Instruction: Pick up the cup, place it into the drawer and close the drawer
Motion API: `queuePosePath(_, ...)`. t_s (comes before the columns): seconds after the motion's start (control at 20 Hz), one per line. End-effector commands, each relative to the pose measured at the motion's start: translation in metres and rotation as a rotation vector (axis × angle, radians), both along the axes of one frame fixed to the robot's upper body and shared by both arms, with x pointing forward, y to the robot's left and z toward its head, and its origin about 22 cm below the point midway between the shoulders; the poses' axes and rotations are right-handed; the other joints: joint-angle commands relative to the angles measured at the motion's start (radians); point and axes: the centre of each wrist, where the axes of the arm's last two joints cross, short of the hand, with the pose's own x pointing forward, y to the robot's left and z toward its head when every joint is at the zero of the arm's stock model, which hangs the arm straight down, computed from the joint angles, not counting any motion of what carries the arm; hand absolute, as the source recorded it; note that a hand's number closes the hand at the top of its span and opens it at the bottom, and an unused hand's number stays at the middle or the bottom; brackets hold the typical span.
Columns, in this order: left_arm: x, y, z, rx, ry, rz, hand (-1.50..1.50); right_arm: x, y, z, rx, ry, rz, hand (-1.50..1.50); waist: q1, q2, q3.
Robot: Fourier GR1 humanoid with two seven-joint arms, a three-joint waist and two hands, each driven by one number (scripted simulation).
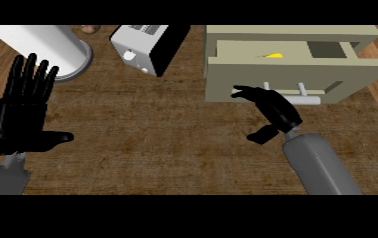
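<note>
The left hand [26, 109] rests open, fingers straight, at the left edge above the wooden worktop [148, 132]. The right hand [272, 107] touches the drawer [284, 74] front by its handle [299, 100], fingers extended. Inside the open drawer, a yellow cup [275, 55] shows.

Brown wood-grain counter [162, 132]; beige drawer [284, 79] with a pale handle [303, 100] and a yellow item [275, 55] inside; white-and-black toaster [148, 48]; white cylinder [52, 49]; black left hand [26, 114] and right hand [272, 109] on grey forearms.
</note>
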Motion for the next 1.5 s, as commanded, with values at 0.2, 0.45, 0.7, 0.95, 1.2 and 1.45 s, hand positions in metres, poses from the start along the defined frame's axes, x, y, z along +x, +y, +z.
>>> queuePosePath(0.2,-0.004,0.019,0.002,-0.005,-0.007,-0.014,-1.50,0.055,-0.003,-0.005,0.029,0.032,-0.019,-1.50,0.009,0.004,0.001)
queuePosePath(0.45,-0.006,0.012,-0.010,-0.029,-0.014,-0.017,-1.50,0.074,-0.009,-0.003,0.062,0.075,-0.003,-1.50,0.011,0.006,0.001)
queuePosePath(0.7,-0.007,0.022,-0.011,-0.037,-0.001,-0.030,-1.50,0.081,-0.036,0.000,0.032,0.095,-0.016,-1.50,0.034,0.016,0.002)
queuePosePath(0.95,-0.003,0.009,-0.014,-0.024,0.003,-0.061,-1.50,0.105,-0.055,0.047,0.043,0.086,-0.061,-1.50,0.056,0.029,0.002)
queuePosePath(1.2,0.003,0.012,-0.004,0.003,-0.012,-0.050,-1.50,0.108,-0.058,0.053,0.049,0.082,-0.073,-1.50,0.070,0.035,0.003)
queuePosePath(1.45,0.002,0.007,-0.009,0.006,-0.026,-0.069,-1.50,0.107,-0.059,0.050,0.063,0.073,-0.084,-1.50,0.074,0.034,0.004)
